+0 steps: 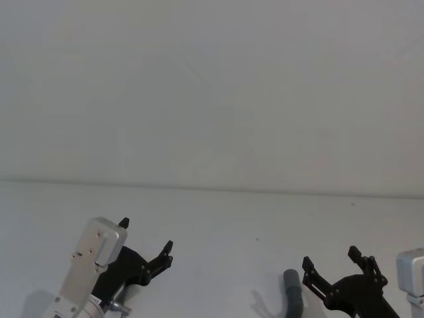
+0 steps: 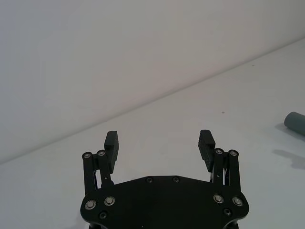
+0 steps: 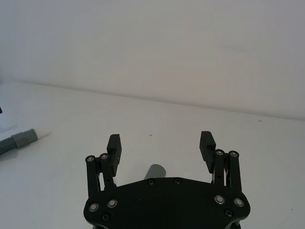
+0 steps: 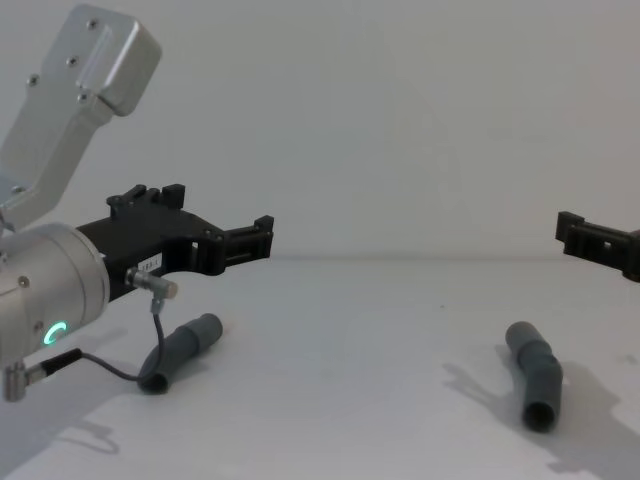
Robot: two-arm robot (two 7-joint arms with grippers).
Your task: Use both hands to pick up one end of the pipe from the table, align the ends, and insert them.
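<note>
Two dark grey pipe pieces lie apart on the white table (image 1: 218,225). The left piece (image 4: 185,350) shows a ribbed section and a grey cuff (image 3: 25,138). The right piece (image 4: 533,385) is bent, with an open cuff (image 1: 292,281). My left gripper (image 1: 146,236) hangs open above the table near the left piece, with nothing between its fingers (image 2: 206,140). Just above the right piece my right gripper (image 1: 330,257) stands open and empty, and that piece's cuff (image 3: 155,171) shows under its palm. The right piece's end (image 2: 295,122) also shows in the left wrist view.
A plain pale wall (image 1: 212,86) rises behind the table's far edge. The tabletop between the two pieces (image 4: 360,350) is bare. A thin cable (image 4: 120,370) loops from my left arm down beside the left piece.
</note>
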